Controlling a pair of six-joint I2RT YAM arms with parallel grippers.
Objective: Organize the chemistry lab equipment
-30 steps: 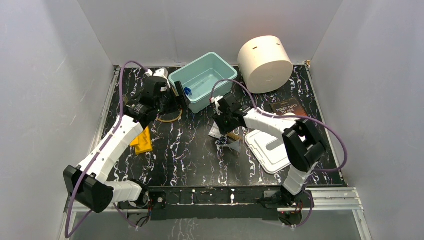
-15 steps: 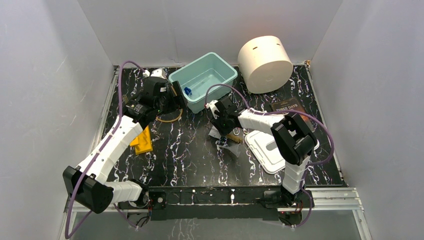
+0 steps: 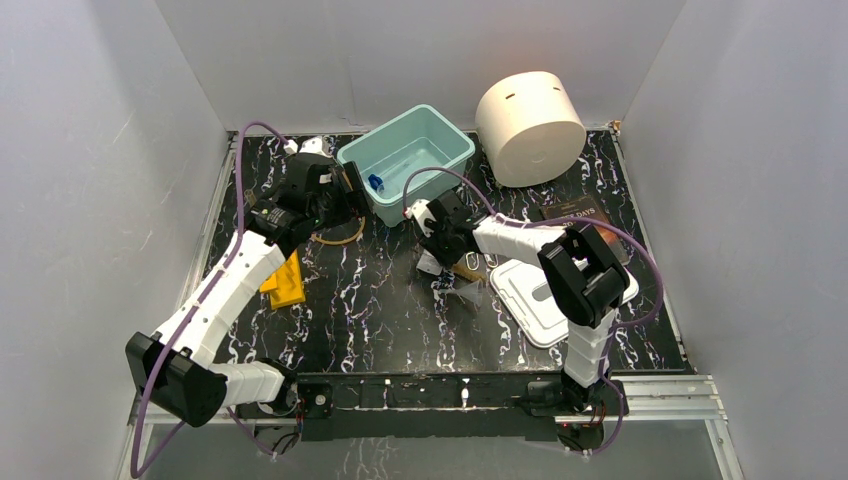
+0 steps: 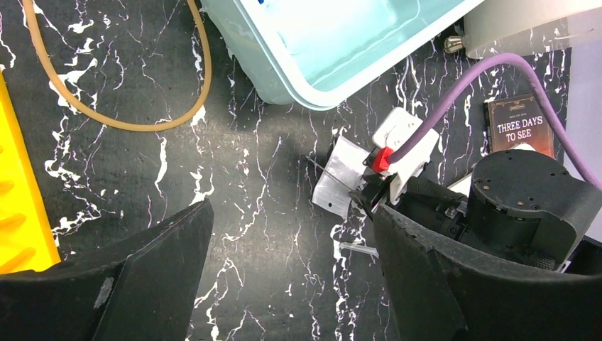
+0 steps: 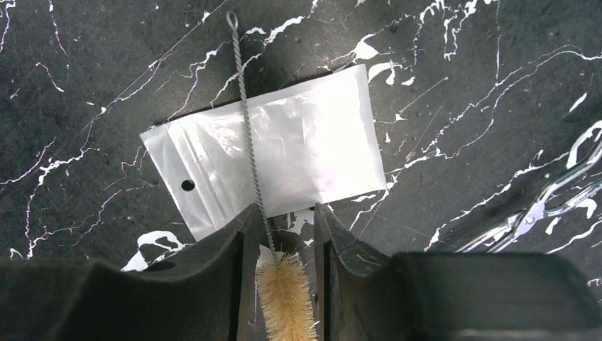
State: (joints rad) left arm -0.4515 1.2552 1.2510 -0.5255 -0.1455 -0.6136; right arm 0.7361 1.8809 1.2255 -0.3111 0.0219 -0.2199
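A clear flat packet [image 5: 298,149] lies on the black marbled table [image 3: 380,310], also in the top view [image 3: 430,265]. The brush [image 5: 284,298], with tan bristles and a twisted wire stem, lies across it. My right gripper [image 5: 280,227] is low over it, jaws narrow, the bristles filling the gap. A clear funnel [image 3: 470,290] lies just near of it. My left gripper [image 4: 291,277] is wide open and empty above the bare table beside the teal bin [image 3: 405,160]. A blue-capped tube [image 3: 376,184] lies in the bin. Amber tubing [image 4: 142,124] loops on the table. I cannot make out the beaker.
A yellow rack [image 3: 285,280] lies at the left. A white lid [image 3: 545,295] and a dark book [image 3: 580,215] lie at the right, with the big cream cylinder [image 3: 530,112] behind them. A shiny metal scissor-like tool lies right of the packet.
My right gripper has shifted a little left and down, over the packet and brush. The left arm has hardly moved.
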